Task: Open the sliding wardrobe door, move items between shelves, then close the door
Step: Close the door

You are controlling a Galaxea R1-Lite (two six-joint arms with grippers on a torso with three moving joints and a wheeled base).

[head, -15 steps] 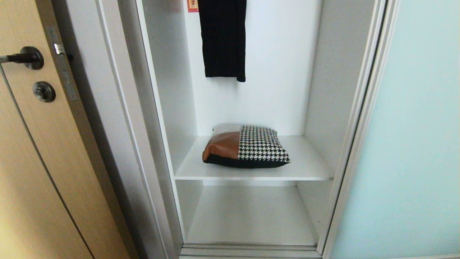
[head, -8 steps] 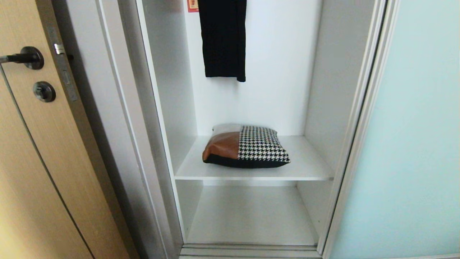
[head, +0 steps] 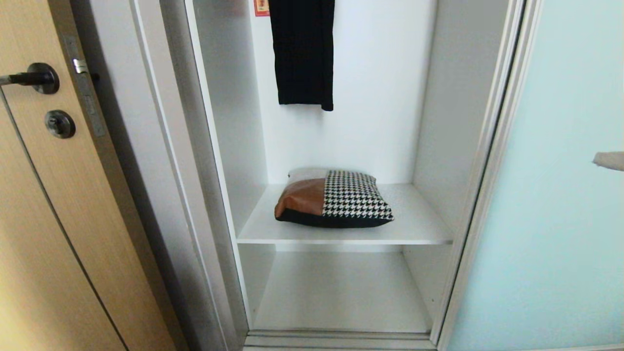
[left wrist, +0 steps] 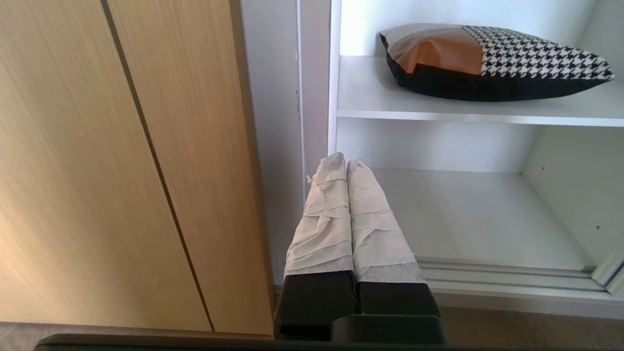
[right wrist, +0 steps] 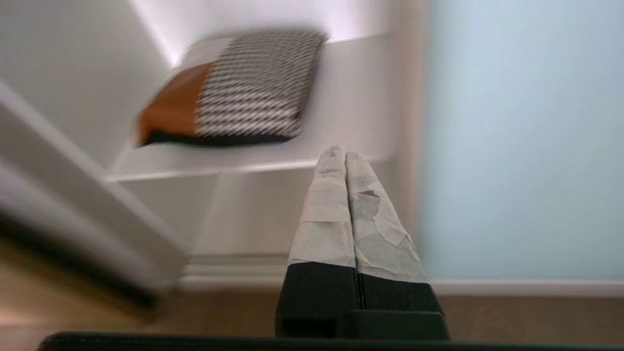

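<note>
Right gripper [head: 609,160] in front of the sliding wardrobe door [head: 560,204], fingers clenched, empty. Left gripper [left wrist: 346,163] low, left of that door, before the open bay, clenched, empty. Cushion bag [head: 334,199] lies on upper shelf [head: 419,224], left of door; black garment [head: 302,51] hangs above.

Left pincer [left wrist: 346,163], right pincer [right wrist: 339,155]: tapered fingers wrapped in wrinkled off-white tape, black bases.
</note>
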